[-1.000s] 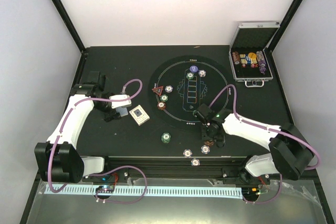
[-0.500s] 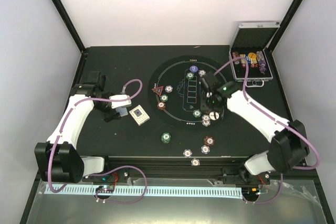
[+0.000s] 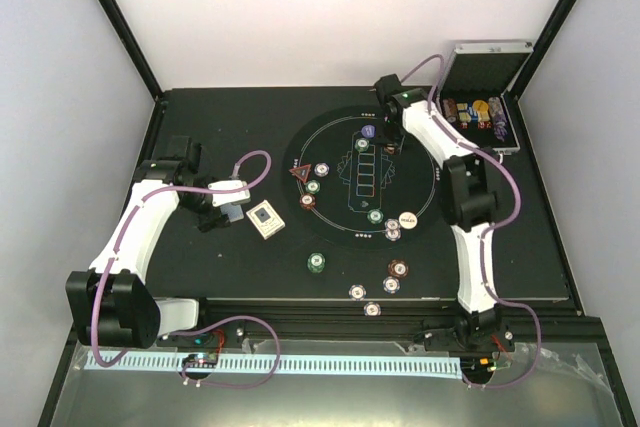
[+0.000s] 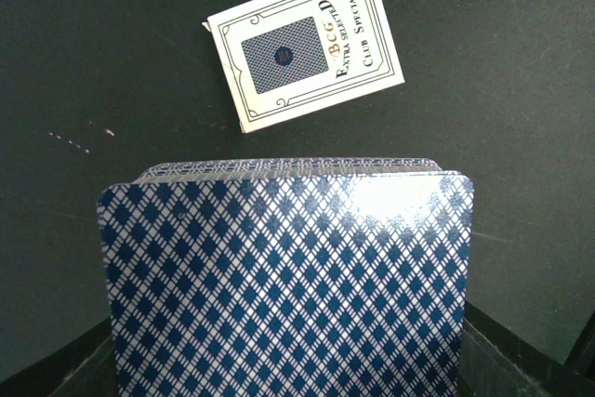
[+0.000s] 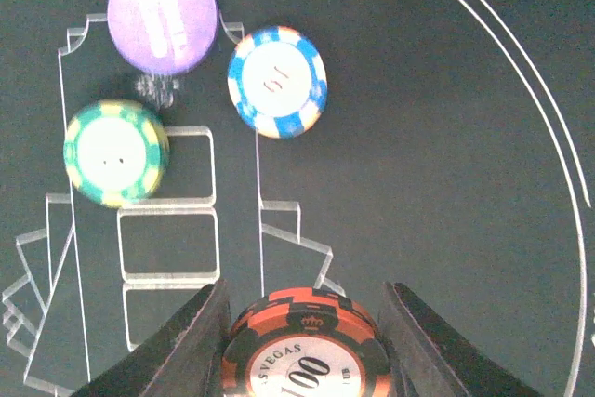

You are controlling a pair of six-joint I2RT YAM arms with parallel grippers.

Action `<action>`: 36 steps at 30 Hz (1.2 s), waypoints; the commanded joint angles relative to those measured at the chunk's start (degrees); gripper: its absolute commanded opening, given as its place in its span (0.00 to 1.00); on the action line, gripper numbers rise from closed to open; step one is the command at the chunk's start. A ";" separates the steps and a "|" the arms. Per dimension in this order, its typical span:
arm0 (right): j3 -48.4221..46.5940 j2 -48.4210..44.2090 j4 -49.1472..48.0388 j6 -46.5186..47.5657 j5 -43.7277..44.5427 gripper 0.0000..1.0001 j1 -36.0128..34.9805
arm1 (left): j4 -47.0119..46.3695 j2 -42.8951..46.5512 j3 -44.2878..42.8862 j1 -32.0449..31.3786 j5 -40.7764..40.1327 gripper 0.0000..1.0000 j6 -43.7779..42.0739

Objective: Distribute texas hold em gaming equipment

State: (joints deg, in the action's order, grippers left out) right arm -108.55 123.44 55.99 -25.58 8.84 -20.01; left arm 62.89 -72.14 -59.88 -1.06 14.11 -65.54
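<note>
Right tool (image 5: 305, 318) partly spread, both fingers (image 5: 191, 346) pressed on the sides of a red-black chip (image 5: 305, 364) marked 100, chip pinched flat between them just over the round mat (image 5: 446, 165). Ahead of it in the right wrist view lay a blue-white chip (image 5: 277, 81), a purple chip (image 5: 163, 14) and a green-yellow chip (image 5: 116, 152), all apart from each other, around the far end of the printed card boxes. Right arm (image 3: 470, 197) was stretched far forward from its base, elbow over the mat's right edge, wrist at the far rim of the mat, tool pointed back down at the far chips.

Left tool (image 3: 222, 209) was clamped on a deck of cards (image 4: 284, 276), blue-diamond backs to the camera, deck standing on edge; the jaws showed only as dark corners at the bottom of the left wrist view, so how wide they stood was hard to read. A card box (image 4: 305, 44) lay flat on the surface (image 3: 200, 257) just beyond the deck, tilted, not touching it. Left arm (image 3: 140, 222) was folded, low, left of the mat.

On the mat: red triangular marker (image 3: 298, 173) at left, white button (image 3: 407, 220) at the near right. A green chip (image 3: 317, 262) and a few more chips (image 3: 391, 285) lay on the surface near the front edge. Silver case (image 3: 483, 117) stood open at the far right
</note>
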 commanded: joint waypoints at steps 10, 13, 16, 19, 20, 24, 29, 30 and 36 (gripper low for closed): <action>-24.05 17.07 7.82 1.78 -1.63 0.26 7.45 | -1.45 -2.72 -2.26 0.44 0.03 0.02 0.14; -24.60 19.35 7.56 1.69 -1.74 0.26 7.83 | -1.46 -3.00 -2.26 0.45 0.10 0.02 0.15; -25.47 21.24 6.96 1.44 -1.87 0.26 7.83 | -1.38 -3.19 -2.26 0.47 0.19 0.02 0.20; -26.52 22.70 6.40 1.21 -1.45 0.27 8.00 | -1.17 -3.06 -2.24 0.45 0.21 0.02 0.15; -26.84 23.13 6.17 1.17 -1.29 0.27 8.12 | -1.11 -2.97 -2.24 0.44 0.22 0.02 0.07; -27.59 24.14 5.10 1.08 -1.15 0.28 8.14 | -1.12 -2.90 -2.17 0.47 0.13 0.02 0.06; -29.32 26.01 5.37 0.98 -1.17 0.35 8.28 | -1.00 -3.19 -2.19 0.49 0.02 0.02 0.32; -29.52 26.09 5.49 1.00 -1.30 0.40 8.28 | -1.01 -3.12 -2.13 0.45 0.00 0.02 0.28; -29.46 23.27 6.34 1.08 -1.13 0.65 8.30 | -1.02 -2.59 -1.94 0.44 -0.25 0.01 0.32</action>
State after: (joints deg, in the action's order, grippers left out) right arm -136.77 148.79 61.52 -24.62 7.33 -11.86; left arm 62.13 -75.11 -59.90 -1.06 14.06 -65.47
